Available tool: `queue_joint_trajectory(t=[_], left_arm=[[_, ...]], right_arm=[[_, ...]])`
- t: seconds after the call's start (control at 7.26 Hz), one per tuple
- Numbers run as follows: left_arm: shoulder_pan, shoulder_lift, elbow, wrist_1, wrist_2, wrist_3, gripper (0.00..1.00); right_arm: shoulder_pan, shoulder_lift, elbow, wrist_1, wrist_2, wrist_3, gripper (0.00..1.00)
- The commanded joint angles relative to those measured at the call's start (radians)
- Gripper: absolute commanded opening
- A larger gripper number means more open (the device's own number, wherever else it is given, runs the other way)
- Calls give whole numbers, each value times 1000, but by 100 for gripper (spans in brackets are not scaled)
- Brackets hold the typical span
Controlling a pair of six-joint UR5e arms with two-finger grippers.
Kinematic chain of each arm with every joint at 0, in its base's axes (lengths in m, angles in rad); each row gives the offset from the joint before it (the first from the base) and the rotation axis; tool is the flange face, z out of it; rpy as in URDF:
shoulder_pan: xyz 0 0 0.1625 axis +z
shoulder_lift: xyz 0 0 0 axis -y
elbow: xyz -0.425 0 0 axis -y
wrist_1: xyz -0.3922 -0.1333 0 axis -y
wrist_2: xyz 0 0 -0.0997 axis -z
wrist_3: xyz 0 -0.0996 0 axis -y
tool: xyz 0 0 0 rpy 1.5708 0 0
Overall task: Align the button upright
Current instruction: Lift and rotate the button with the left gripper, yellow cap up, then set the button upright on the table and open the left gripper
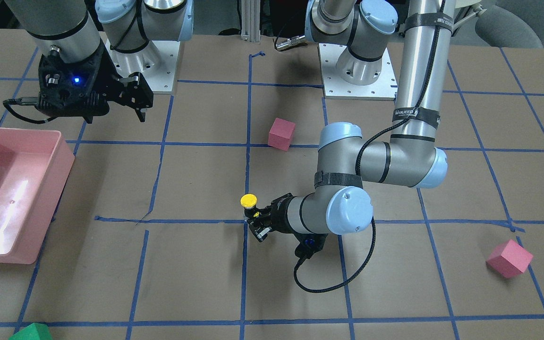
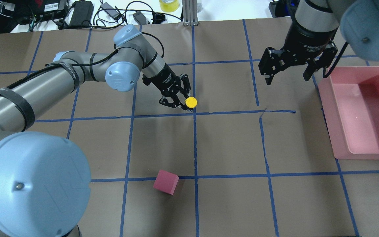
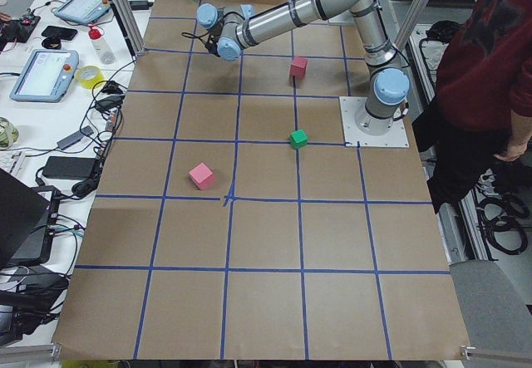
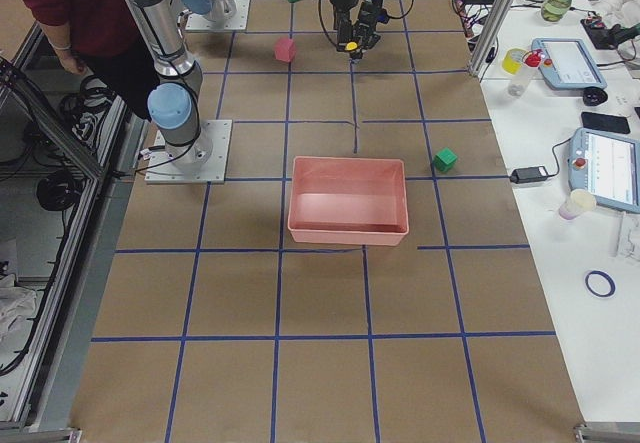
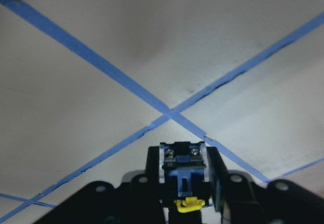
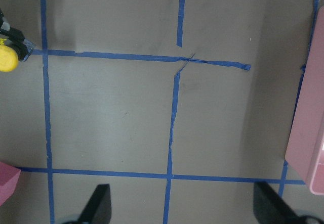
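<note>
The button [image 1: 248, 201] has a round yellow cap, and in the overhead view [image 2: 190, 102] the cap faces up. My left gripper [image 2: 180, 100] reaches in low and at a slant and is shut on the button's base. The left wrist view shows the grey-blue block [image 5: 183, 167] clamped between the fingers [image 5: 214, 168], just above a crossing of blue tape lines [image 5: 169, 114]. I cannot tell whether the base touches the table. My right gripper [image 2: 288, 77] hangs open and empty above the table beside the pink bin [image 2: 327, 98], and its fingers [image 6: 98, 204] stand wide apart.
A pink cube [image 2: 165, 182] lies nearer the robot's base, also in the front view [image 1: 281, 134]. Another pink cube [image 1: 509, 258] lies on my left side, and a green cube [image 1: 31, 332] at the far edge. A person [image 3: 490, 69] stands beside the table.
</note>
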Motion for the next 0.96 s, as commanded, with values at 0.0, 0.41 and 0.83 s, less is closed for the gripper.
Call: queue_joint_trajectory(t=[0.0, 0.41, 0.83], left_arm=[[-5, -24, -3, 7, -2, 14, 0], [-12, -35, -4, 30, -2, 18, 6], [-19, -29, -13, 40, -2, 15, 100]], right_arm=[[0, 3, 7, 3, -1, -3, 100], [-3, 8, 8, 43, -2, -55, 100], [-2, 8, 8, 45, -7, -57, 100]])
